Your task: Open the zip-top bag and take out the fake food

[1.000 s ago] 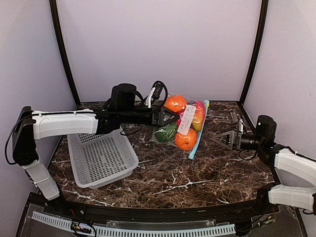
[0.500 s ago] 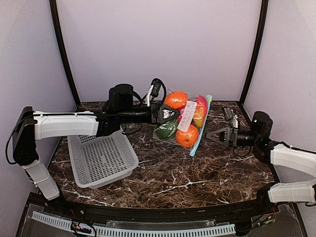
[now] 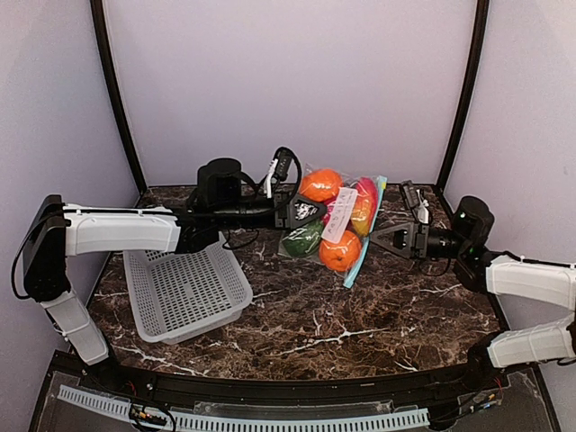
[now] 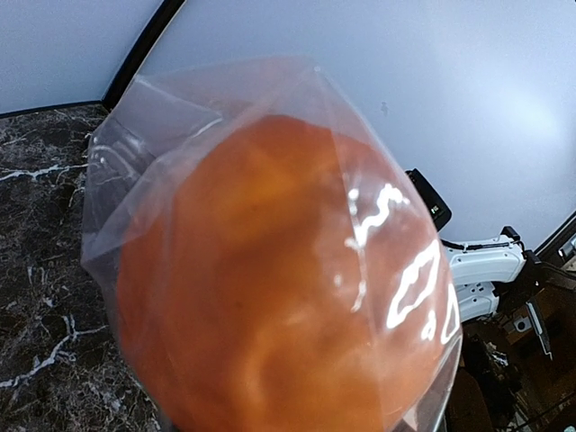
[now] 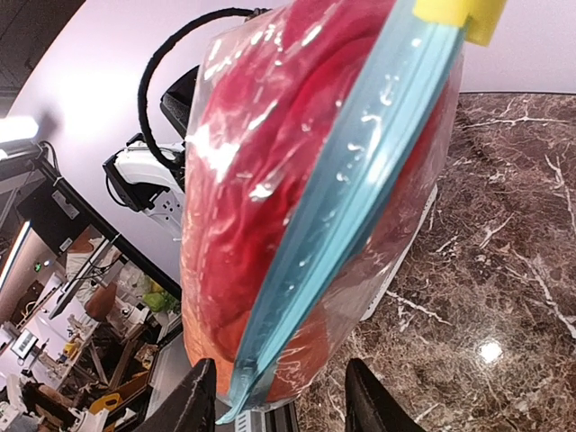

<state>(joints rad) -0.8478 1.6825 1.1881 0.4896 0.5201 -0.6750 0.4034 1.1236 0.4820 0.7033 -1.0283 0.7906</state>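
from above: left gripper [image 3: 304, 211] clenched on the left edge of the zip-top bag [image 3: 335, 225], right gripper [image 3: 382, 238] released just right of the bag, facing its teal zip strip [image 3: 363, 243], long axis far-to-near. from the left wrist: only the bag, close, with orange fake food [image 4: 270, 297] inside. from the right wrist: spread fingers [image 5: 193, 400] either side of the strip's lower end, probably next to pinch it.

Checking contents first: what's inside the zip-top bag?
The zip-top bag holds an upper orange, a lower orange, a dark green piece and a red piece. A white label hides the middle.
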